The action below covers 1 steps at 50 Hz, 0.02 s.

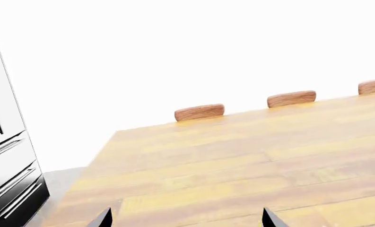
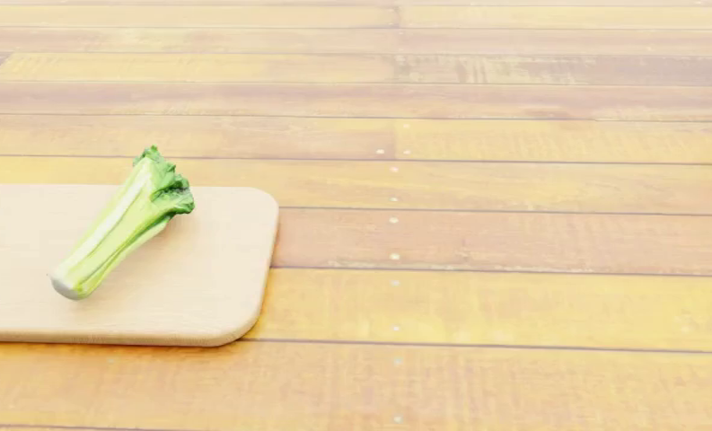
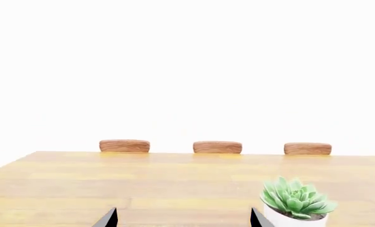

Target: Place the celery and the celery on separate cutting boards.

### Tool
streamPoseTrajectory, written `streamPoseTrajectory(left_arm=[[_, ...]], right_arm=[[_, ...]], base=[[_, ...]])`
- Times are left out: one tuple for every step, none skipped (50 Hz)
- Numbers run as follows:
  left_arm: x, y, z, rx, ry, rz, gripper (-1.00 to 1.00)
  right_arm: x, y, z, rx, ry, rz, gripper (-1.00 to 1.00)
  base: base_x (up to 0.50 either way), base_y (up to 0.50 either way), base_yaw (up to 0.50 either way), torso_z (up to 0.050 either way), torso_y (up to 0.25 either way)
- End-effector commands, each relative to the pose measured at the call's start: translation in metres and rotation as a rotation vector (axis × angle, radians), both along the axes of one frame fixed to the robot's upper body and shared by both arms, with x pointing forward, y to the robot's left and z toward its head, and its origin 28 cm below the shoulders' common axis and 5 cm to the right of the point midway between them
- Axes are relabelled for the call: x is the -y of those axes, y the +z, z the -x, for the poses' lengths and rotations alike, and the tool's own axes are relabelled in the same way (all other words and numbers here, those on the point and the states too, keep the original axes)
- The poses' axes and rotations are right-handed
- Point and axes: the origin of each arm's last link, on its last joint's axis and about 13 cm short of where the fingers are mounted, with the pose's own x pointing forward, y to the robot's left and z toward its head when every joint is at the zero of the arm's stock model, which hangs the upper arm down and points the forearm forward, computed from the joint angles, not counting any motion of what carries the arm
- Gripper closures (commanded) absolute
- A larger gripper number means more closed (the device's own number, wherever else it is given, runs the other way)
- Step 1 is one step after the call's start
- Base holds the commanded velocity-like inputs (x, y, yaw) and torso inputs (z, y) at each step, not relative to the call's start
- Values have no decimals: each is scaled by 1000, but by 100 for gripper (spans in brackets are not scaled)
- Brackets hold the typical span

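Both sets of jaws stand wide apart and hold nothing. On the left gripper only two dark fingertips poke into the left wrist view, with bare planks between them. Same story on the right gripper: two black tips, spread wide, nothing gripped and nothing touching them.

Now the big picture. The tabletop fills the whole head view, long orange-brown and yellow planks running side to side, with a line of small pale dots down the middle. Beyond its far edge the wrist views show a blank white room, and three rounded wooden chair backs peek up behind the table's far side. Off the table's end in the left wrist view stands a black and silver cabinet with long bar handles.

On the table, at the left of the head view, lies one cutting board, pale beige wood, flat, rounded corners, partly cut off by the frame edge. And there it is: one celery resting right on that board, lying at a slant, whitish cut base toward the robot, pale green ribbed stalks, dark green leafy top pointing away. A second board and a second bunch show in none of the views.

Smallest item: a green succulent in a white pot, near the right gripper's tip in the right wrist view.
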Motion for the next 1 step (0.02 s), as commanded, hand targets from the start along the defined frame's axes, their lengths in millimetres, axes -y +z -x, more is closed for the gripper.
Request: streamPoseTrajectory(left_arm=[[7,27,2,50,-51,15,-100]], right_arm=[[-13,49,2,64,25,29,-100]], base=[[0,0,0,0,0]])
